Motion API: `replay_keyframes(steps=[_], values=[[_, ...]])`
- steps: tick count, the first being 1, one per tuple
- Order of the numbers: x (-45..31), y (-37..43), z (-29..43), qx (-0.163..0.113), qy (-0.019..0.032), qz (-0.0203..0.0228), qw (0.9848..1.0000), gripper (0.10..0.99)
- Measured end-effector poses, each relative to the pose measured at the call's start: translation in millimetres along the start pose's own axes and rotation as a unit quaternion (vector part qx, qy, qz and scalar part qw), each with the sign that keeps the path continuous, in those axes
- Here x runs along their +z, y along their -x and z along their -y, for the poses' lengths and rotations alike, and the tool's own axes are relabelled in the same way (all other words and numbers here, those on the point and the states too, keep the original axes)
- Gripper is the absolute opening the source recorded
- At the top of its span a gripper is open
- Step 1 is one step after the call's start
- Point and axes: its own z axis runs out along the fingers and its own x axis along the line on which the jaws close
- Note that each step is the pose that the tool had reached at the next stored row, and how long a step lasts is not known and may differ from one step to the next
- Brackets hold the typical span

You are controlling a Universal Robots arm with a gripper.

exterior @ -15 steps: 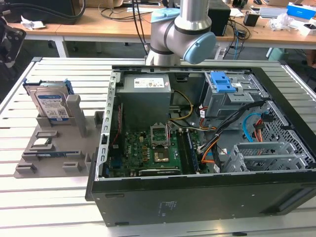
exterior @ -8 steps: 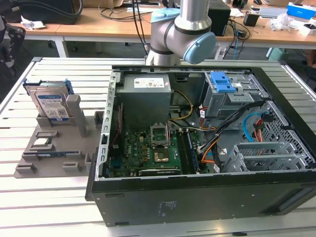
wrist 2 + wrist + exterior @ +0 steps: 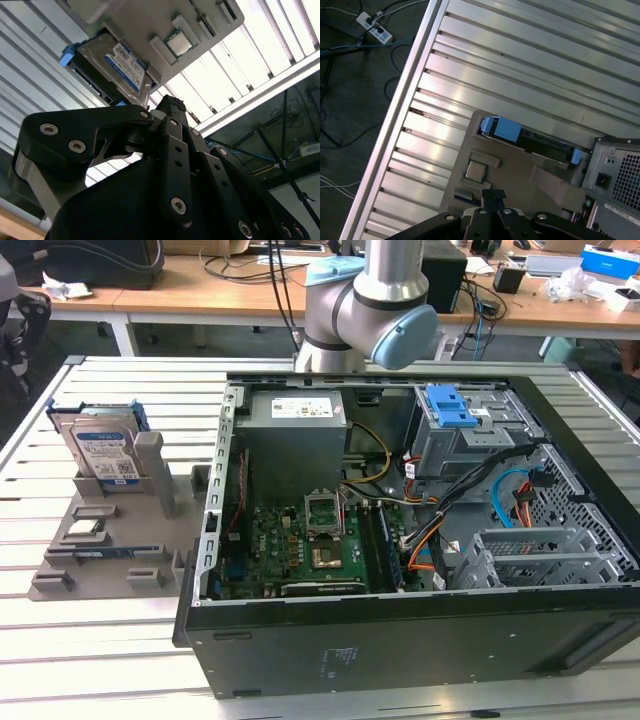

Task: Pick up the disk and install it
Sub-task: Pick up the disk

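Note:
The disk [image 3: 100, 452] stands upright on its edge in a slot of a grey holder [image 3: 120, 565], at the exterior view's left, beside the open computer case. Its white-and-blue label and blue frame show in the second wrist view [image 3: 118, 64]. In the first wrist view the disk [image 3: 527, 138] is edge-on, with blue clips at both ends. My gripper [image 3: 170, 104] hangs well above the holder and apart from the disk. Its fingertips meet, shut on nothing, as the first wrist view also shows [image 3: 493, 196]. The arm [image 3: 370, 310] rises behind the case.
The open computer case [image 3: 230, 640] fills the exterior view's right, with a grey power-supply box [image 3: 295, 430], a motherboard [image 3: 310, 545] and a blue latch [image 3: 450, 405] on a grey bay. A processor chip [image 3: 476, 171] lies on the holder. The slatted metal table [image 3: 90, 660] surrounds them.

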Motion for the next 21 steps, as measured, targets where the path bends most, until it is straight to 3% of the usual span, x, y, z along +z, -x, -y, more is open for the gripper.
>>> replay_keyframes(steps=[11, 21], values=[[0.0, 0.0, 0.0, -0.066, 0.0015, -0.0029, 0.9978, 0.106], [0.0, 0.0, 0.0, -0.114, 0.0027, -0.0051, 0.9935, 0.106]])
